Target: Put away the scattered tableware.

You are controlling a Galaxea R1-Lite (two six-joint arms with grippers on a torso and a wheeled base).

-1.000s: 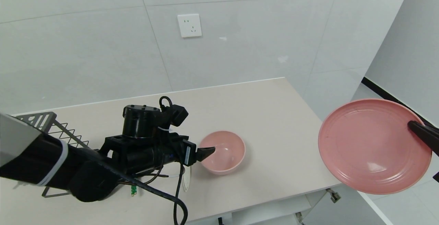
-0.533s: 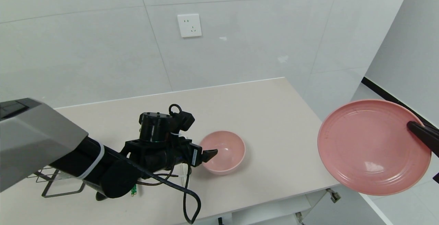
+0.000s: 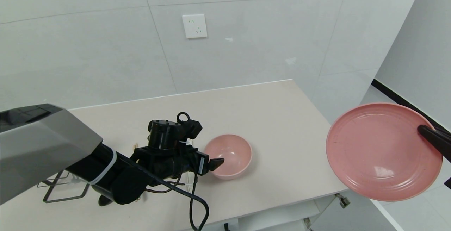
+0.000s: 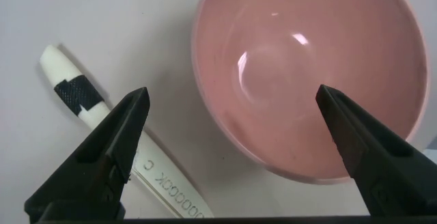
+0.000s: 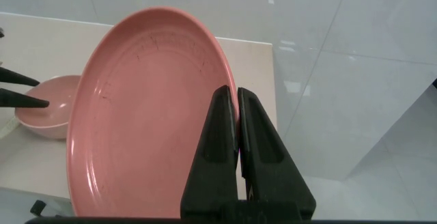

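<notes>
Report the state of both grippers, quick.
Left gripper: open, holding nothing, at the pink bowl.
Right gripper: shut on the rim of the pink plate.

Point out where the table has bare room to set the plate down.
Bare: the broad stretch of table between the bowl and the back wall, and the end between the bowl and the table's right edge. Crowded: left of the bowl, with the left gripper, a white utensil and the wire rack.
</notes>
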